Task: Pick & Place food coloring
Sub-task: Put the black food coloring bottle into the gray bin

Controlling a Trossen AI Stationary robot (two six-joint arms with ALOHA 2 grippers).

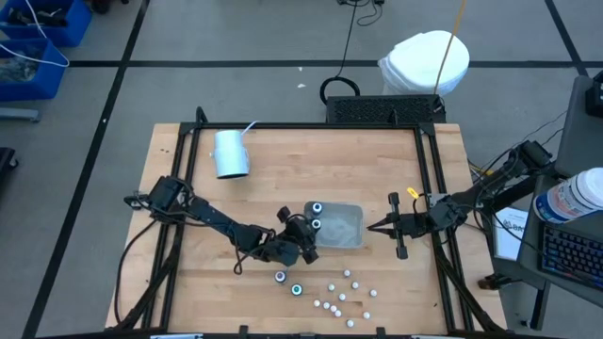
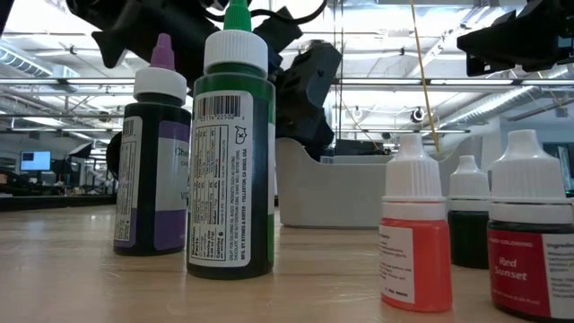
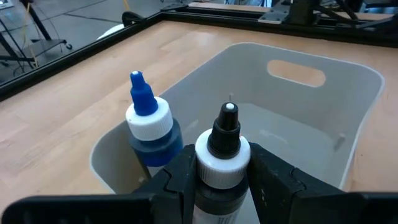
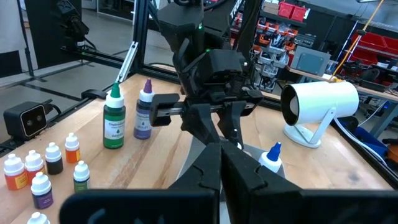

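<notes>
The food coloring is a set of small bottles. A black-tipped, white-capped bottle point(image 3: 222, 146) stands upright between the fingers of my left gripper point(image 3: 222, 177), over the left end of the grey tray point(image 3: 311, 99). A blue-tipped bottle point(image 3: 149, 124) stands in the tray's corner beside it. On the wood near the front edge stand a green bottle point(image 2: 229, 152), a purple bottle point(image 2: 152, 152) and several small white-capped ones point(image 1: 341, 294). My right gripper point(image 1: 370, 227) hovers shut at the tray's right end. My left gripper pinches the black-tipped bottle between its two fingers, on the white cap and the neck just below it point(image 3: 221, 167). The fingers point(image 3: 180, 180) come slanting down from the table's left. The bottle is upright; its base is hidden by the gripper.
A pale cylindrical lamp-like thing stands on a round base at the far left of the table. Black rails point(image 1: 426, 160) frame the wooden top. The right half of the tray point(image 1: 347, 226) holds no bottles. Bare wood lies between the lamp-like thing and the tray.
</notes>
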